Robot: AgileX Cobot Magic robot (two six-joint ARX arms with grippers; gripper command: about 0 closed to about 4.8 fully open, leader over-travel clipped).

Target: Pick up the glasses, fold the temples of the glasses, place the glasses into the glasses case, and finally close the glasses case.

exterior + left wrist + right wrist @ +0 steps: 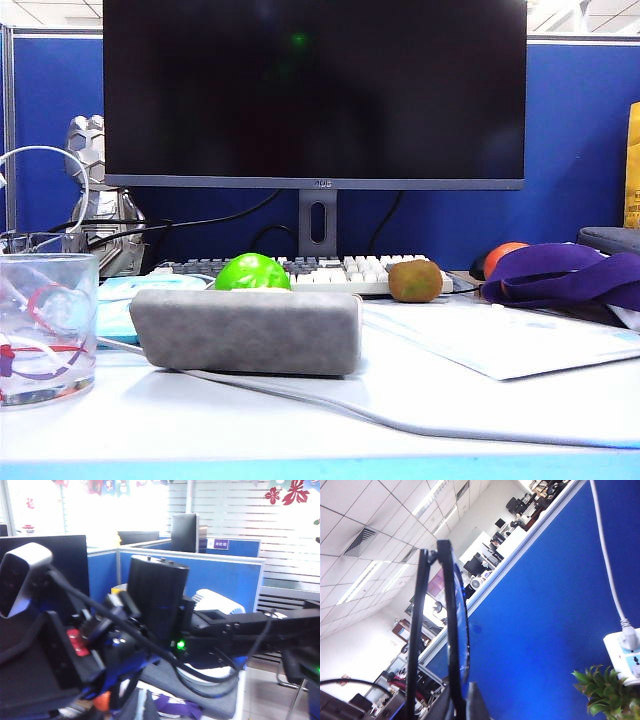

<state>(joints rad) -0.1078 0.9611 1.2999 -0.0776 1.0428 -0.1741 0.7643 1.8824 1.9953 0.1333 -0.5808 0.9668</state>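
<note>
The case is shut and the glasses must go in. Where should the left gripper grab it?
Probably the top half of the glasses case, by its long front edge, from above: it lies flat, green ball behind. The right gripper holds the glasses; left gripper empty.

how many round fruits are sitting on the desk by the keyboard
3: a green fruit behind the glasses case, a brown kiwi at the keyboard's right, an orange one half hidden behind purple cloth.

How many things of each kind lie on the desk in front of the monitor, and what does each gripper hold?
Glasses case, grey, shut: 1
Round fruits, lime, kiwi, orange: 3
Keyboard: 1
Clear cup: 1
Purple cloth: 1
Glasses, clamped in the right gripper: 1
Left gripper: shut, empty
Total: 8
</note>
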